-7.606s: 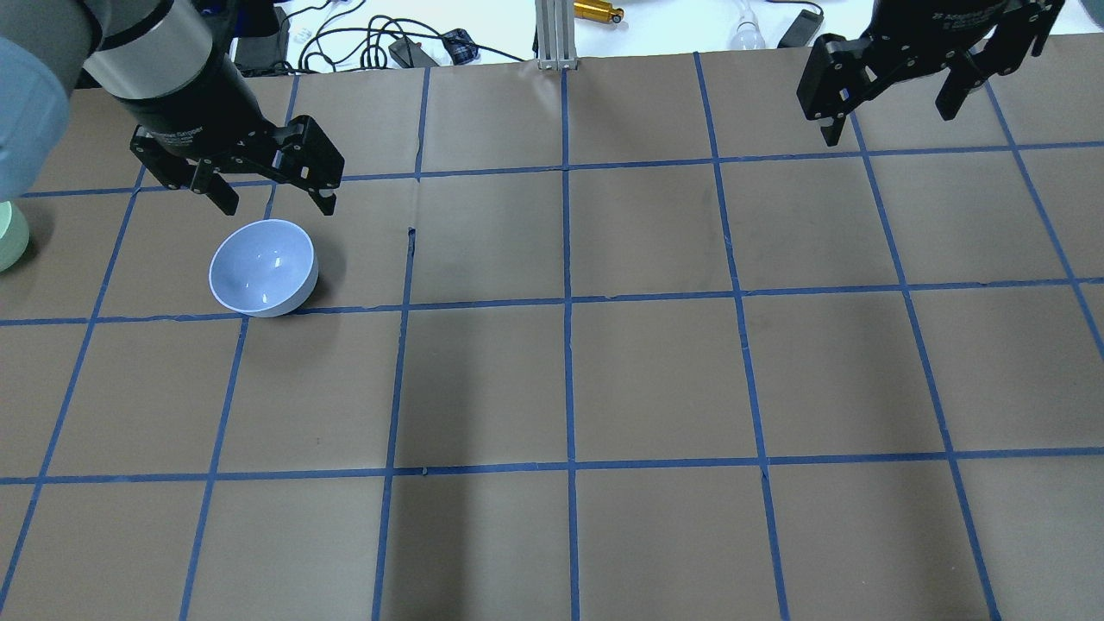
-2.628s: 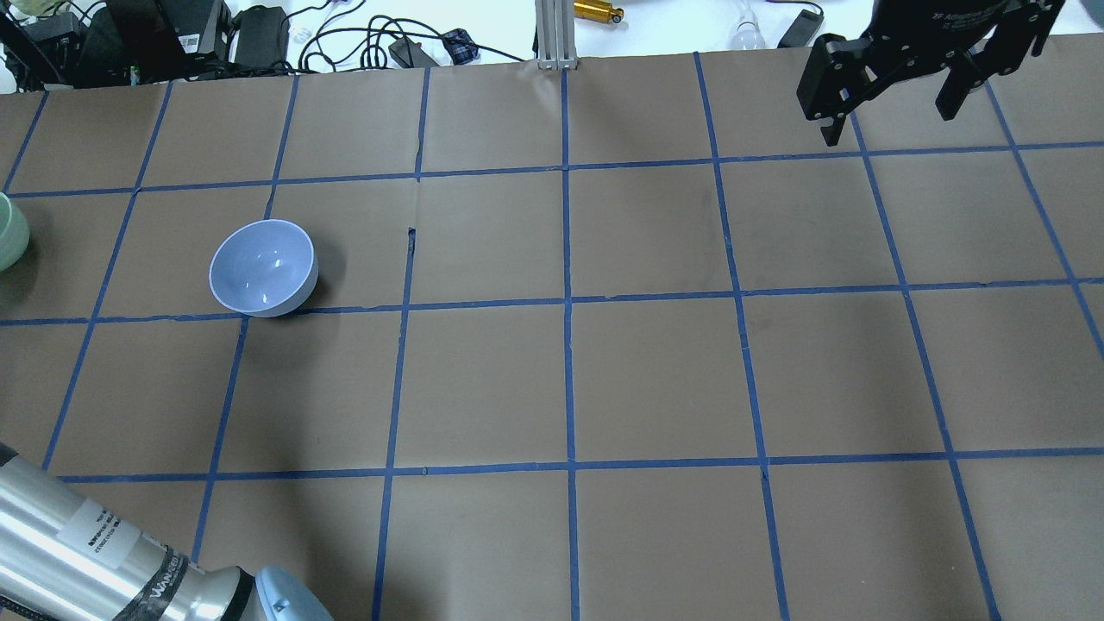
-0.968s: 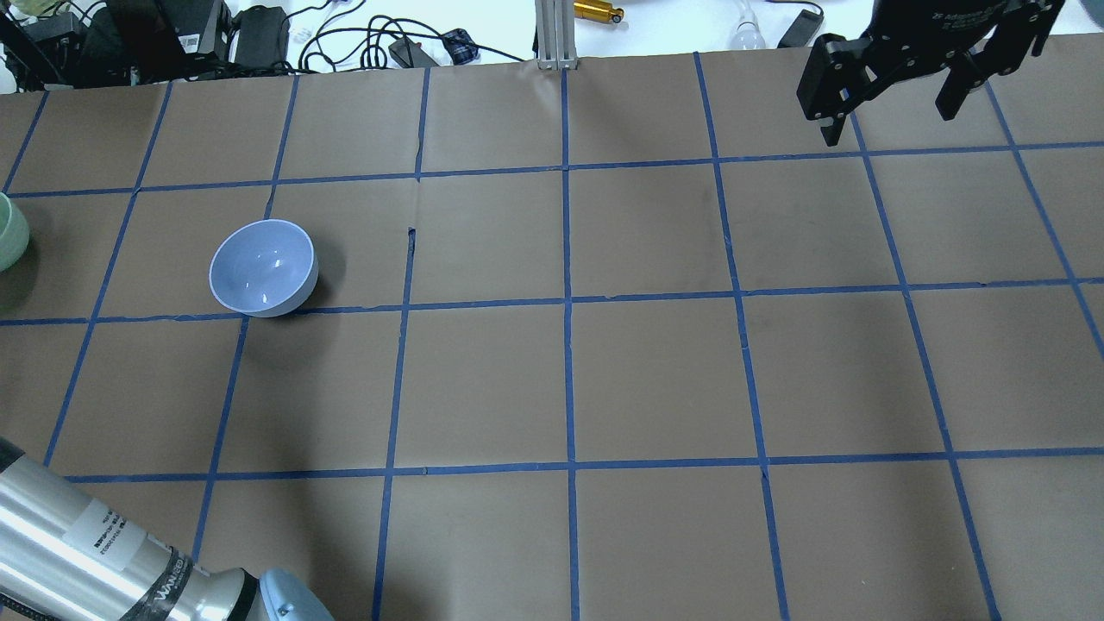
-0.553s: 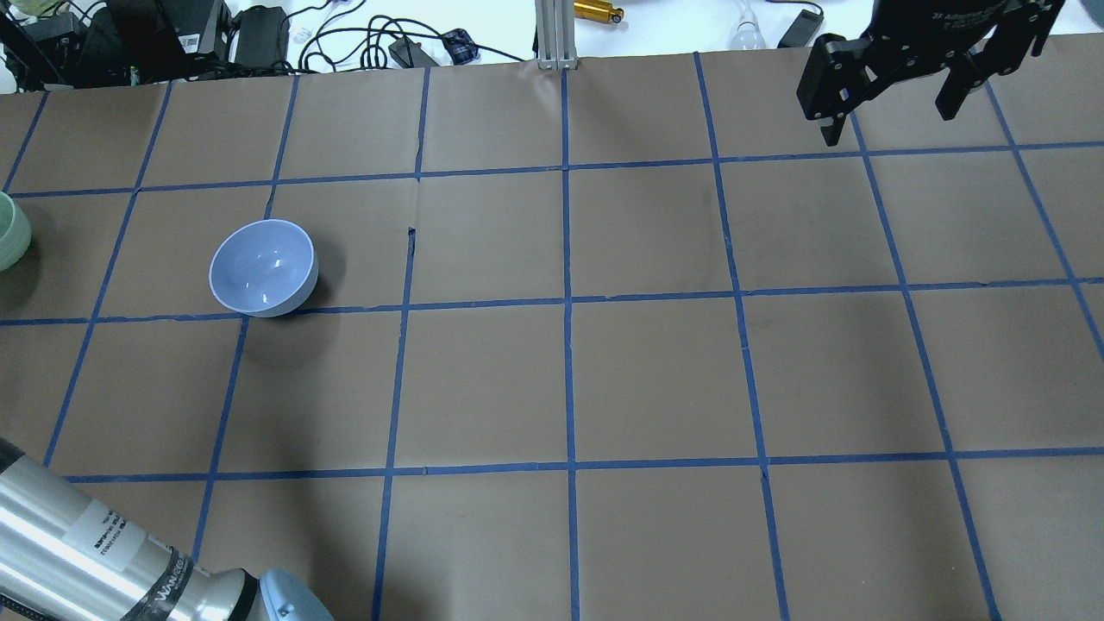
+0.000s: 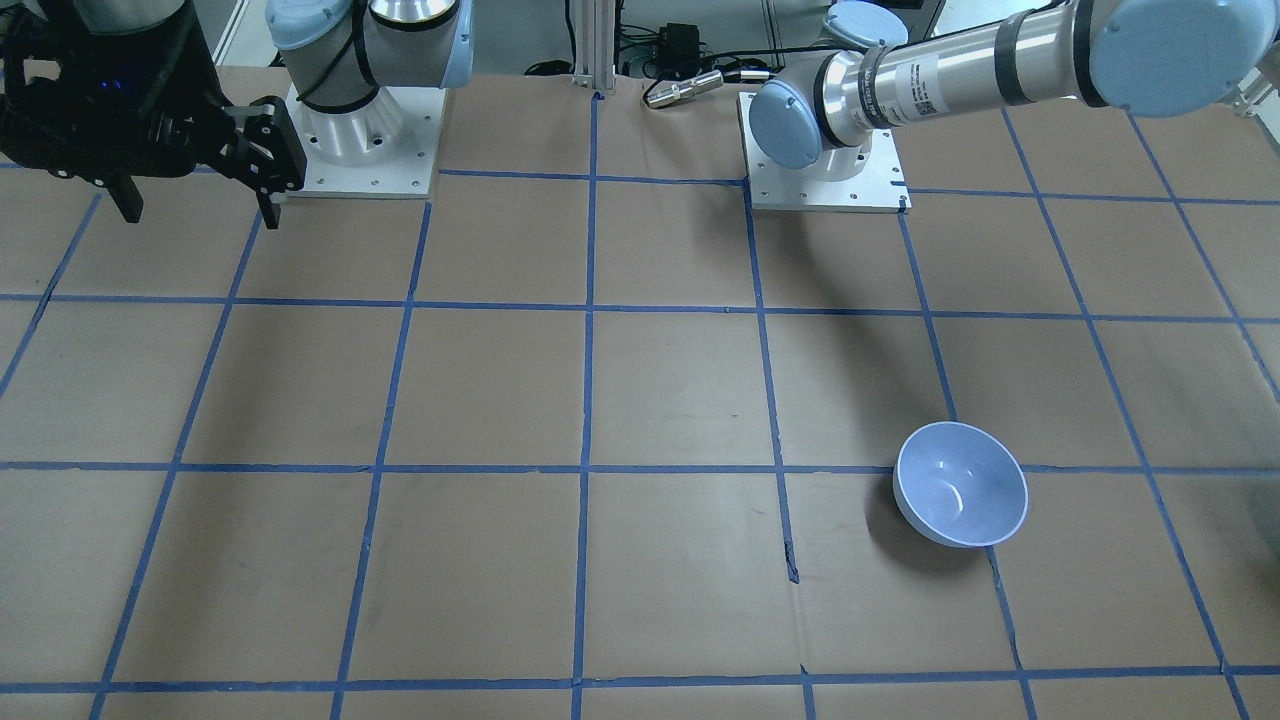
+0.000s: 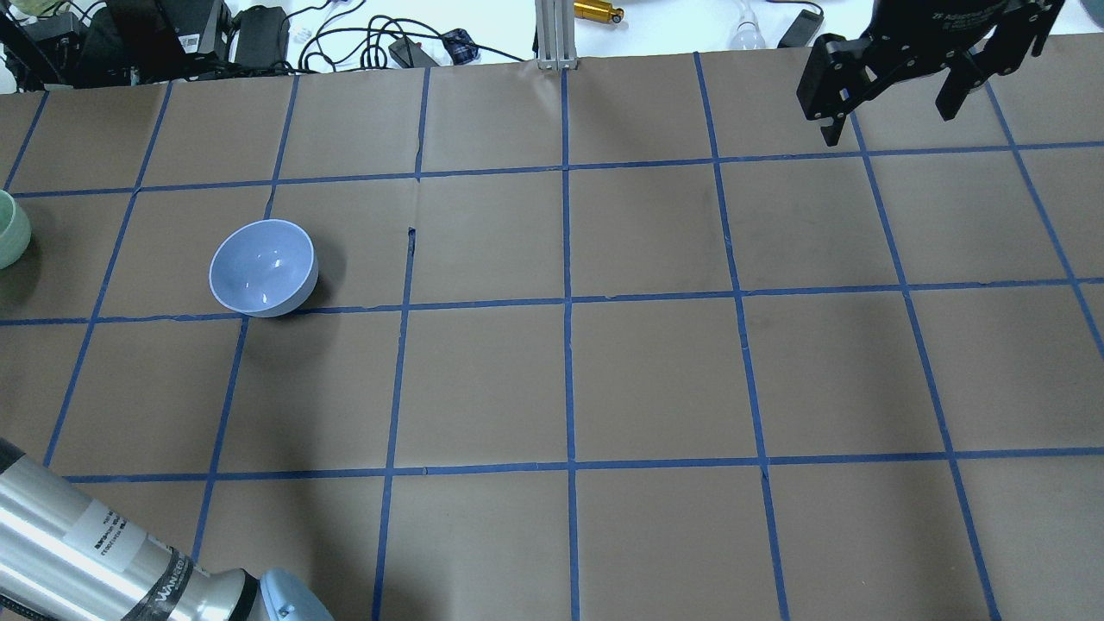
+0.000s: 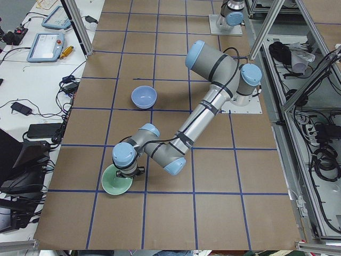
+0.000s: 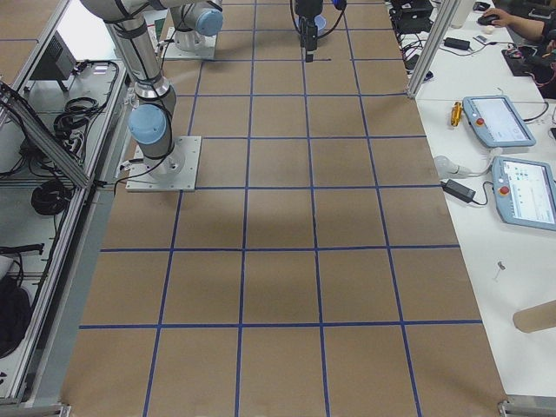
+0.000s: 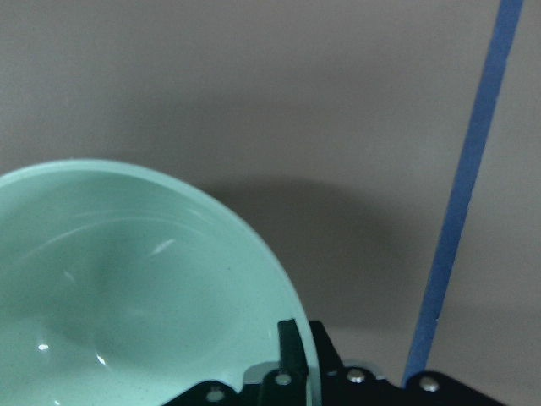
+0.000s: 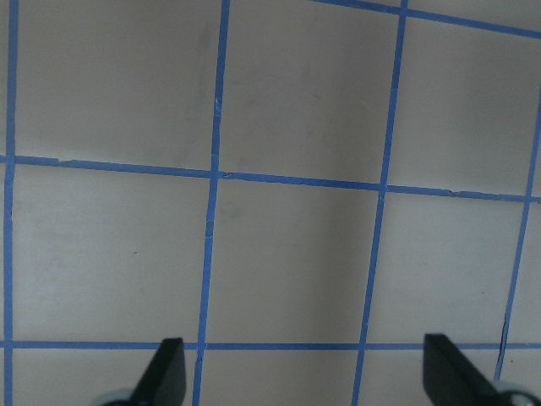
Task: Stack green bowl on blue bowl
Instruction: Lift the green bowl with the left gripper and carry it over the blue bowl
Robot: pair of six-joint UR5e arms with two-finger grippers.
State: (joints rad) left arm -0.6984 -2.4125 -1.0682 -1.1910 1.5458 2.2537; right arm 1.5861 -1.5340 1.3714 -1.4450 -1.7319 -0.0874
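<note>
The green bowl (image 7: 117, 183) sits near the table's left end; only its edge (image 6: 9, 231) shows in the overhead view. In the left wrist view the green bowl (image 9: 127, 288) fills the lower left. My left gripper (image 9: 306, 365) is shut on its rim, one finger inside and one outside. The blue bowl (image 6: 263, 267) stands upright and empty on the table, apart from the green bowl; it also shows in the front view (image 5: 960, 483). My right gripper (image 6: 890, 119) hangs open and empty over the far right corner, far from both bowls.
The left arm's silver link (image 6: 86, 552) crosses the near left corner. Cables and power bricks (image 6: 172, 34) and an aluminium post (image 6: 552, 34) line the far edge. The two arm bases (image 5: 360, 150) (image 5: 825, 170) stand on the robot's side.
The left arm left its place above the blue bowl and went to the green bowl. In the last second the green bowl's edge has shifted slightly right and up. The right arm has not moved.
</note>
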